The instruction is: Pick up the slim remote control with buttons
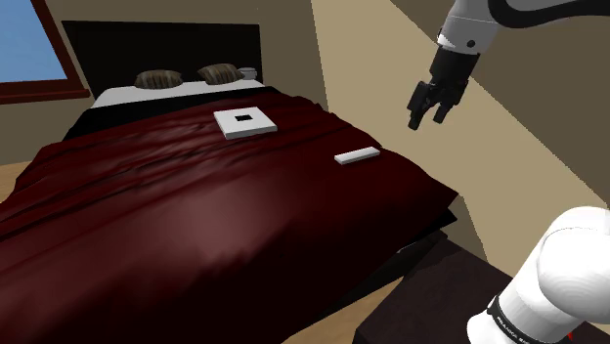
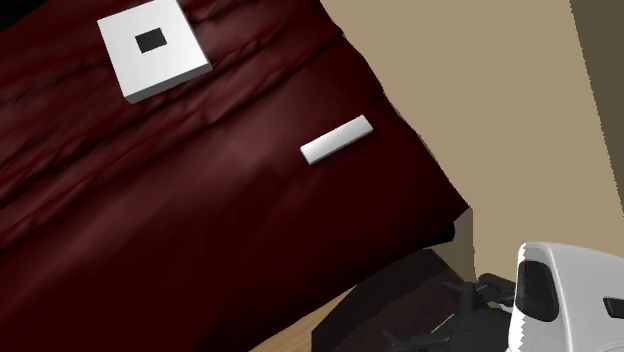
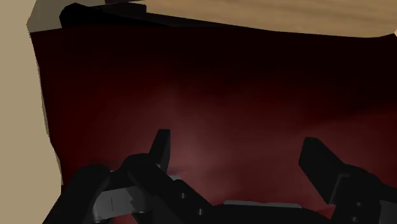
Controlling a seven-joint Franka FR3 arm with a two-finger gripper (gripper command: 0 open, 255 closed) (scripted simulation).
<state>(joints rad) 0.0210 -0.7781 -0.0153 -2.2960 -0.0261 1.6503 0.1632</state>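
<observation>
Claw (image 1: pixel 426 115) is held w/ fingers apart, nothing gripped, well above the bed (image 1: pixel 176 195). Slim white remote (image 1: pixel 357 155) is seen flat on the bed, near its edge, untouched. Judged barely begun: approach, descent, grasp & lift are yet to be done.

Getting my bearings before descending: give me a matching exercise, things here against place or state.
1 slim white remote control
2 flat white square box, black centre
3 two brown pillows
4 black jaws

a at the black headboard
b apart, empty
c on dark red bedspread, nearer pillows
d near that bedspread's side edge

Pairs: 1-d; 2-c; 3-a; 4-b
</observation>
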